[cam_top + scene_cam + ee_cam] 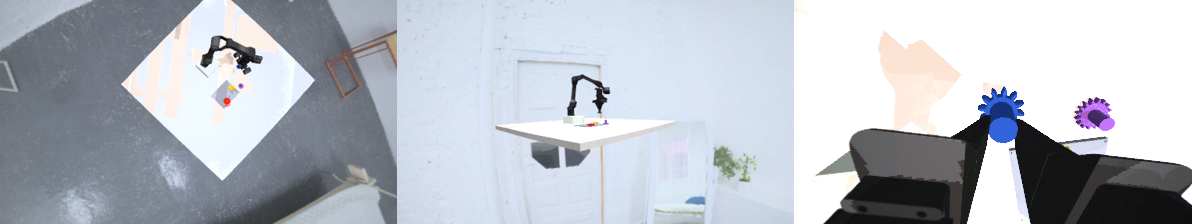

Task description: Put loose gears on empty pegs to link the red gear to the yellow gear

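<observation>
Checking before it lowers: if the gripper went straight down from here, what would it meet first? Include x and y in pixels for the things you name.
Probably the white tabletop [224, 149] [554, 131], touched by the blue gear [238, 66] [599, 111] [1003, 129] it holds; exact depth is unclear.
</observation>
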Controlling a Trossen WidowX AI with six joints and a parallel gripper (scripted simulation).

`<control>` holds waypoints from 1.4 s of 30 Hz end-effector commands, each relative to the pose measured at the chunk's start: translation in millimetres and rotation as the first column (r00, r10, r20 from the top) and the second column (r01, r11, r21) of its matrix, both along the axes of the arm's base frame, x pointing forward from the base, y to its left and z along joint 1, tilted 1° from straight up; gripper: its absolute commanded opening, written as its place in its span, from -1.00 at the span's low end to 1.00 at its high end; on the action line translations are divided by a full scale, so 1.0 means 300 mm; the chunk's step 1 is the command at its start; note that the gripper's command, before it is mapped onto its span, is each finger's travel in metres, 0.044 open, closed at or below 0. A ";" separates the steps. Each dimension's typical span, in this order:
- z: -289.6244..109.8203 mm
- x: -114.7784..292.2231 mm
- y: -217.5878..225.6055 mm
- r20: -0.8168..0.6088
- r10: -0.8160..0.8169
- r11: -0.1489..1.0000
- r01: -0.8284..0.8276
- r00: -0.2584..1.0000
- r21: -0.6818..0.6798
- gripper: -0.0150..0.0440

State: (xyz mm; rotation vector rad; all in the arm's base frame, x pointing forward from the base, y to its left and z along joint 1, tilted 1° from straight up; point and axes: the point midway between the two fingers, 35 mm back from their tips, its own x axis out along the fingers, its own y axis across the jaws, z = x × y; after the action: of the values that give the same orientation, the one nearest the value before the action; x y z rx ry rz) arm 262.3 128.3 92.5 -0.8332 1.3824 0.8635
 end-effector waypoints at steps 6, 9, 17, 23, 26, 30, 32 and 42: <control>0.096 -0.005 -0.011 0.014 0.005 1.000 -0.005 1.000 0.006 -0.49; 0.123 -0.010 -0.016 0.013 0.006 1.000 -0.006 1.000 0.006 -0.49; 0.163 -0.018 -0.024 0.013 0.006 1.000 -0.007 1.000 0.005 -0.49; 0.153 0.004 -0.043 0.014 0.006 1.000 -0.006 1.000 0.008 -0.49; 0.145 0.020 -0.059 0.015 0.006 1.000 -0.006 1.000 0.008 -0.49; 0.135 0.043 -0.082 0.016 0.006 1.000 -0.006 1.000 0.007 -0.49; 0.130 0.053 -0.094 0.016 0.006 1.000 -0.006 1.000 0.007 -0.49; 0.106 0.104 -0.158 0.021 -0.003 1.000 0.003 1.000 0.003 -0.49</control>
State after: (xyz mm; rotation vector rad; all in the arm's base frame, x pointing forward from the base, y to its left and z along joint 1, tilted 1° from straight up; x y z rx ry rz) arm 288.1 86.9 127.5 -0.8333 1.3636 0.8497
